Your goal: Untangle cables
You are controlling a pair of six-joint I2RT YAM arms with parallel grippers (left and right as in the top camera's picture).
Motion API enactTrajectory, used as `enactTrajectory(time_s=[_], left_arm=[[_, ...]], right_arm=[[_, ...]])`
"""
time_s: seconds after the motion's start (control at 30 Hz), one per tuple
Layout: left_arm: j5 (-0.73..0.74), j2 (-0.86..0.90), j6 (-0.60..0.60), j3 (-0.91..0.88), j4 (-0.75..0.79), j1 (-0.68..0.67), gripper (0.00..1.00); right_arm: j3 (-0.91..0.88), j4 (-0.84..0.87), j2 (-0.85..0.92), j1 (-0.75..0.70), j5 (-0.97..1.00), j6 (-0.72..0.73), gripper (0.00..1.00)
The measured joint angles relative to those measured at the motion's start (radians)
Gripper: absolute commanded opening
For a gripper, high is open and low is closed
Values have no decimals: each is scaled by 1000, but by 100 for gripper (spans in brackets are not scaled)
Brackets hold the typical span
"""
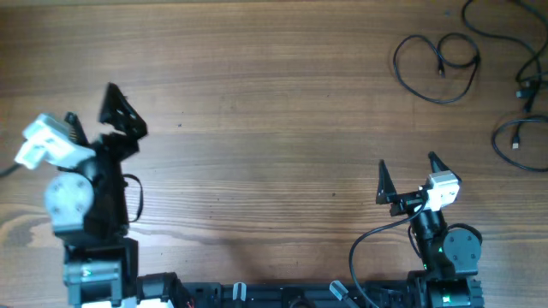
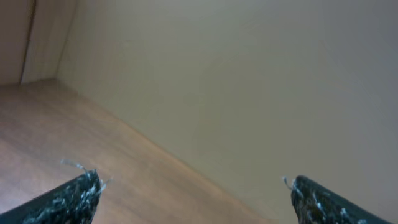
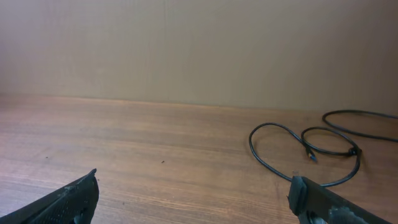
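Cables [image 1: 437, 67] all the way over at the far right of the table [image 1: 257, 103], loops running past the corner, nowhere near the left side. Starting left: left gripper [image 1: 90, 111] moving near its base, jaws spread wide, holding nothing, pointed toward the wall per the wrist view. Probably too far off to help, so reaching across risks stretching to the limit or bumping the other arm. Middle of the table bare wood, nothing to snag on. Further right: right gripper [image 1: 408, 168] also wide and empty, well short of the cords, facing roughly toward them. Wrist view there shows one loop [image 3: 305, 152] with a small plug end [image 3: 309, 154] lying inside it. Biggest worry: pinching two strands at once where they cross, then pulling and tightening things instead of freeing them. Also thin cord flat on wood, easy to close on nothing or skid it away. Dragging could pull the rest off the edge too, since part of the bunch [image 1: 518, 137] sits right at the frame edge, hard to tell how tangled.
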Motion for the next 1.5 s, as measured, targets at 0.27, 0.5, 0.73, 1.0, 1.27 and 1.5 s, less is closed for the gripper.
enactTrajectory(time_s=[0.27,0.5,0.73,1.0,1.27,1.5], left_arm=[[60,-153,173,-319,164,-42,100],[91,-326,305,-460,176,-54,100],[97,-450,385,-600,176,-54,100],[97,-559,403,-674,76,-54,100],[97,-621,404,-675,-8,-54,100],[97,-621,404,-675,-8,-54,100]], right_arm=[[0,0,0,0,0,0,100],[0,0,-1,0,0,0,100],[0,0,-2,0,0,0,100],[0,0,-2,0,0,0,100],[0,0,-2,0,0,0,100],[0,0,-2,0,0,0,100]])
